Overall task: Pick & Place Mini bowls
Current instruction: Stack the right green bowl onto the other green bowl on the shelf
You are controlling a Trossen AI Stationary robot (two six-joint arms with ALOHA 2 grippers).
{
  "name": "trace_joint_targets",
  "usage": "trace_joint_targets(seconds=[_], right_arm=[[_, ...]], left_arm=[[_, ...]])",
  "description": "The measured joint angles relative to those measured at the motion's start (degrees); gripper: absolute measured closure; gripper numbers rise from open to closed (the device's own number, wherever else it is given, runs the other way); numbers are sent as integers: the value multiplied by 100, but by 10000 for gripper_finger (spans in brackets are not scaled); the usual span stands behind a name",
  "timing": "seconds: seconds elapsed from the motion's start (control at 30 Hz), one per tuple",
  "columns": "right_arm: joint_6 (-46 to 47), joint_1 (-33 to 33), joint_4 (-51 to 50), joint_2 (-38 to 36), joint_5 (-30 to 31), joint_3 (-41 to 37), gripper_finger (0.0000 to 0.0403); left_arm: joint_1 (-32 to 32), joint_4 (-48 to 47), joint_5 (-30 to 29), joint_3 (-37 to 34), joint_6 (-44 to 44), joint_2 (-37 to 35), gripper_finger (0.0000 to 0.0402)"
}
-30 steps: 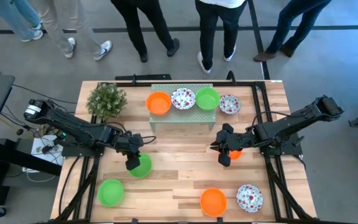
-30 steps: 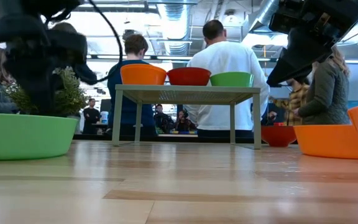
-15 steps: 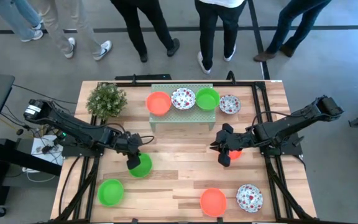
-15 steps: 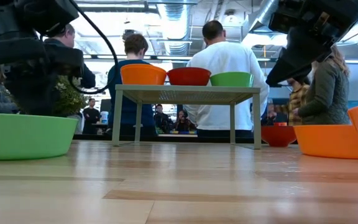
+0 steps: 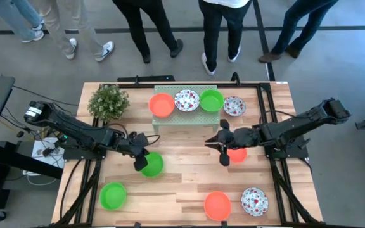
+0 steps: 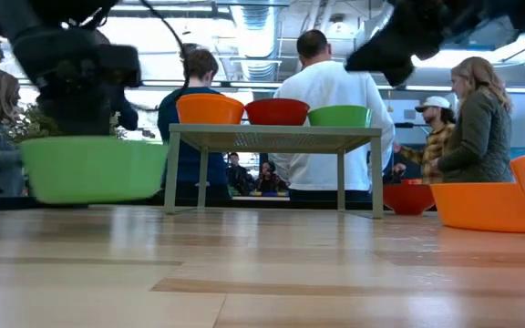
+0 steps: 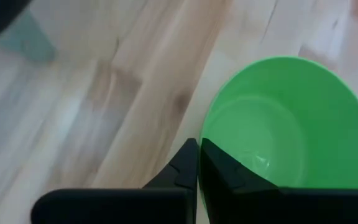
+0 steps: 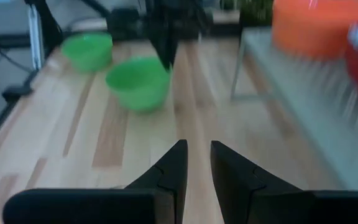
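Smooth, round green bowl (image 5: 152,164) hangs left of centre over the planked wooden tabletop (image 5: 182,183), rim pinched by the left end effector (image 5: 139,159). Right end effector (image 5: 223,151) hovers empty, fingers slightly parted; people stand behind.

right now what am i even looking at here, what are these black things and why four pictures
Two black robot arms work at a wooden table, filmed by four cameras: one overhead, one at table height, one on each wrist. The left gripper is shut on the rim of a green bowl and holds it just above the wood, as the table-height view shows. The right gripper is open and holds nothing; an orange bowl lies beside it. A pale green rack carries three bowls. More bowls sit along the table's near edge, a potted plant stands in one corner, and people stand beyond.
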Motion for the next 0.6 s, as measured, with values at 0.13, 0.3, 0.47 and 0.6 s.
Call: trace_joint_targets(seconds=[0.13, 0.3, 0.47, 0.6], right_arm=[[-433, -63, 510, 2, -23, 0, 333], [-926, -53, 1221, 215, -61, 0, 306], [-1511, -58, 2170, 961, -792, 130, 259], [-2028, -11, 2083, 1682, -943, 815, 228]], left_arm=[[0, 34, -165, 251, 211, 0, 393], [30, 57, -217, 400, 297, 0, 393], [39, 94, -307, 479, 287, 0, 393], [39, 121, -309, 591, 185, 0, 393]])
